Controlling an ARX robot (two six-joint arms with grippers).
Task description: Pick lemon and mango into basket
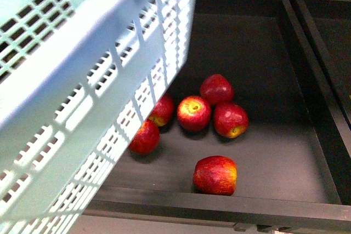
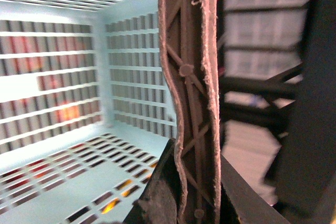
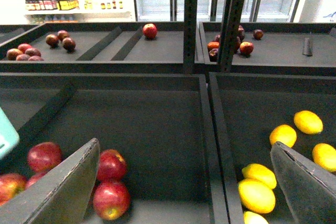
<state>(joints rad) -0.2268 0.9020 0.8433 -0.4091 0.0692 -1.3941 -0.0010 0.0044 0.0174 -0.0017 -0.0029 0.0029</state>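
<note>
Across the upper left of the front view the basket [image 1: 82,80] hangs tilted above a dark crate [image 1: 274,152] of red apples [image 1: 193,113], most likely because the left jaws are clenched on just one brown handle [image 2: 194,103]; its slotted inside shows no fruit yet. Meanwhile the right jaws stand released and empty, facing the neighbouring crate where the lemons [image 3: 257,195] lie, probably kept free for picking. No mango is in sight.

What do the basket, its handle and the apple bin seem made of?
Basket: light turquoise moulded plastic, faint sheen, slotted walls. Handle: brown matte plastic, cross-ribbed, with rough flash along its edges. Apple bin: dark, matte, flat panels; painted metal or plastic, cannot tell.
</note>
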